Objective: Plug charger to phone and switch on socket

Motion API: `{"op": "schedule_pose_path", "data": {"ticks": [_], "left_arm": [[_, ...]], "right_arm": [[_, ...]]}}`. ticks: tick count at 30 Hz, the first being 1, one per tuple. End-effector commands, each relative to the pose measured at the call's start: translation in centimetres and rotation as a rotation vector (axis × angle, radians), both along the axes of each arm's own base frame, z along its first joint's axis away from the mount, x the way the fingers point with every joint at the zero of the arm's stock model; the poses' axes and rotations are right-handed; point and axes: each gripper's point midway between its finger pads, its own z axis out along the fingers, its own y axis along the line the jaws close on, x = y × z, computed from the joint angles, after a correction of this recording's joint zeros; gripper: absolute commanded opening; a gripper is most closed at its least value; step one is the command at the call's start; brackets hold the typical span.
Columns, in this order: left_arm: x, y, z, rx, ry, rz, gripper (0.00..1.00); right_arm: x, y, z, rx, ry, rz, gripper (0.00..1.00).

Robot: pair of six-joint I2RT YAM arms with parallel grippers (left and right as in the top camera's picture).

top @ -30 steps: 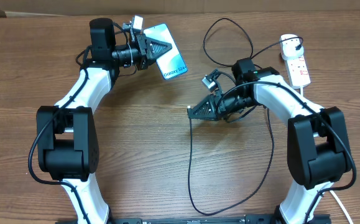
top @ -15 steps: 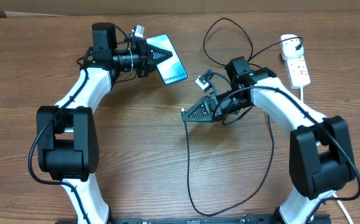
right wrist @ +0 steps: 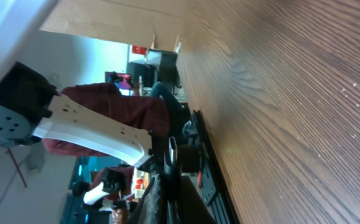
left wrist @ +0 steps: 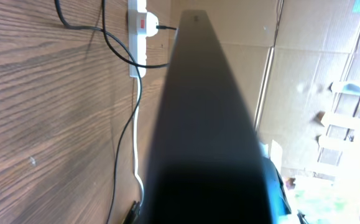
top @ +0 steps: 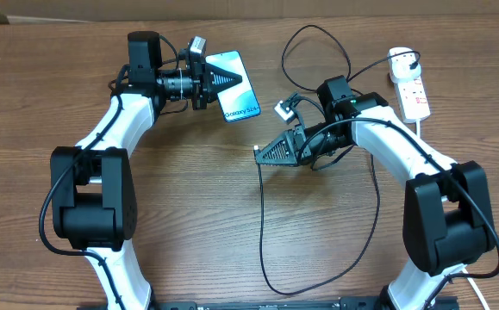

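The phone [top: 239, 89], its blue screen lit, is held off the table at the back with my left gripper [top: 221, 79] shut on its left long side. In the left wrist view the phone [left wrist: 204, 124] is a dark edge-on slab that fills the middle and hides the fingers. My right gripper [top: 265, 153] is shut on the charger's connector tip [top: 258, 152], which points toward the back, a short way below and right of the phone. That tip [right wrist: 172, 148] sticks out from the shut right gripper [right wrist: 170, 186]. The charger's plug [top: 402, 58] sits in the white socket [top: 414, 93] at the far right.
The black charger cable [top: 263, 232] hangs from the tip, loops near the front edge [top: 318, 288] and curls at the back [top: 318, 47]. The socket strip [left wrist: 139, 37] and its white cord [left wrist: 136, 112] lie on the wood. Cardboard walls stand behind the table.
The left gripper has turned and shifted the phone slightly toward the front. The right gripper has carried the connector tip a little left and up, closer to the phone.
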Motion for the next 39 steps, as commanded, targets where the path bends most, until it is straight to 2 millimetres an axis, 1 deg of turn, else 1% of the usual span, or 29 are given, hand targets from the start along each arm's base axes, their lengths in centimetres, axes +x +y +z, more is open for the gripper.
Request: {"op": "schedule_pose_path", "data": {"ticks": [1, 9, 16, 31, 39], "left_arm": [[-0.8, -0.5, 1.5, -0.040, -0.002, -0.053, 0.04], [-1.5, -1.8, 1.4, -0.038, 0.007, -0.082, 0.04], [-1.6, -2.0, 1.4, -0.039, 0.008, -0.088, 0.05], [-1.7, -2.1, 1.3, -0.041, 0.016, -0.092, 0.04], [-2.0, -2.3, 1.5, -0.049, 0.014, -0.109, 0.04]], "right_arm": [[0.3, 0.0, 2.5, 0.077, -0.035, -0.003, 0.04], [1.0, 0.2, 2.7, 0.078, -0.007, -0.017, 0.04], [1.2, 0.2, 2.7, 0.078, -0.019, -0.018, 0.04], [2.5, 0.5, 2.8, 0.066, -0.015, -0.043, 0.04], [2.6, 0.5, 2.8, 0.064, -0.014, -0.047, 0.04]]}}
